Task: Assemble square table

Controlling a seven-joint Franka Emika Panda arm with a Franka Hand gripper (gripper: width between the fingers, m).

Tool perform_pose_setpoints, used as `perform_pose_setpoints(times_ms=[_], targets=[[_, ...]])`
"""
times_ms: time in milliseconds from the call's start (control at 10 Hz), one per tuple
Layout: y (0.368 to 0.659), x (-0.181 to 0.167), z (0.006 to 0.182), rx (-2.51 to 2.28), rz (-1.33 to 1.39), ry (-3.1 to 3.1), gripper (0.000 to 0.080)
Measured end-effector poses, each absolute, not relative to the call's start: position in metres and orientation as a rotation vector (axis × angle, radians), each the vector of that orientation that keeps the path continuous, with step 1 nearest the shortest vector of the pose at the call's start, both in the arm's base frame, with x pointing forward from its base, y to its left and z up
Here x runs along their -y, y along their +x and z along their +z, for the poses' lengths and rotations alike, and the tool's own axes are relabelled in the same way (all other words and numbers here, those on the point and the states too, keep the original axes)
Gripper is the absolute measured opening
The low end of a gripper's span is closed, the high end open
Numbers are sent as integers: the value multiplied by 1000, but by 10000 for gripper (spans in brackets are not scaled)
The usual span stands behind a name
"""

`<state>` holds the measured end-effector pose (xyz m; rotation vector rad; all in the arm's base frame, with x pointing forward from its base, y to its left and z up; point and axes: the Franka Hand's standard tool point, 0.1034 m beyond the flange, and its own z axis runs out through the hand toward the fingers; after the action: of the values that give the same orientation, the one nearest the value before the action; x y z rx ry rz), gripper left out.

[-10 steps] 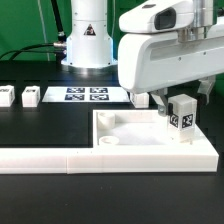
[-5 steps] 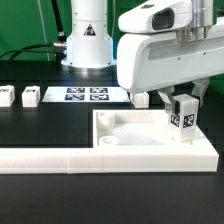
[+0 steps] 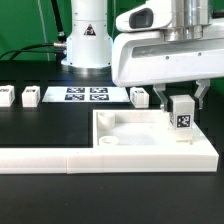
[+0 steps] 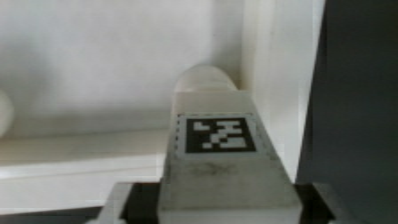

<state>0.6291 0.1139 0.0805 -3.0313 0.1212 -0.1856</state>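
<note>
My gripper (image 3: pixel 182 108) clamps a tagged leg (image 3: pixel 183 126) upright between its fingers, the tabletop (image 3: pixel 130 152) corner right beneath

The leg (image 3: pixel 183 121) stands inside the tabletop (image 3: pixel 135 133) at 3 o'clock; the marker board (image 3: pixel 85 95) lies behind at 11 o'clock.

Tabletop (image 3: pixel 135 135): white square tray with raised rim, laid flat, open side up. A round hole (image 3: pixel 108 143) is noted in its near corner on the exterior view's left.

Held leg (image 3: pixel 182 126): short white block, upright, tagged face toward the exterior camera. It is clamped by the gripper (image 3: pixel 182 108) at the tray's corner on the exterior view's right. Seating cannot be told.

Leg A (image 3: pixel 5 96), leg B (image 3: pixel 30 97) and leg C (image 3: pixel 140 97) are laid loose beyond the tray
</note>
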Motion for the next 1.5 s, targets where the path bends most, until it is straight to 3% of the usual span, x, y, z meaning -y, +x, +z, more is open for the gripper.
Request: perform_pose_setpoints(times_ms=[700, 1000, 1100, 1200, 1300, 1400, 1500], targets=[[626, -112, 79, -1318, -78, -2690, 290], [624, -114, 79, -1537, -38, -2570, 290], [623, -115, 78, -1561, -31, -2551, 340], [623, -116, 78, -1559, -30, -2552, 475], [623, -116, 78, -1502, -35, -2587, 475], [622, -116, 78, -1410, -31, -2645, 617], [622, -114, 78, -1266, -44, -2718, 640]])
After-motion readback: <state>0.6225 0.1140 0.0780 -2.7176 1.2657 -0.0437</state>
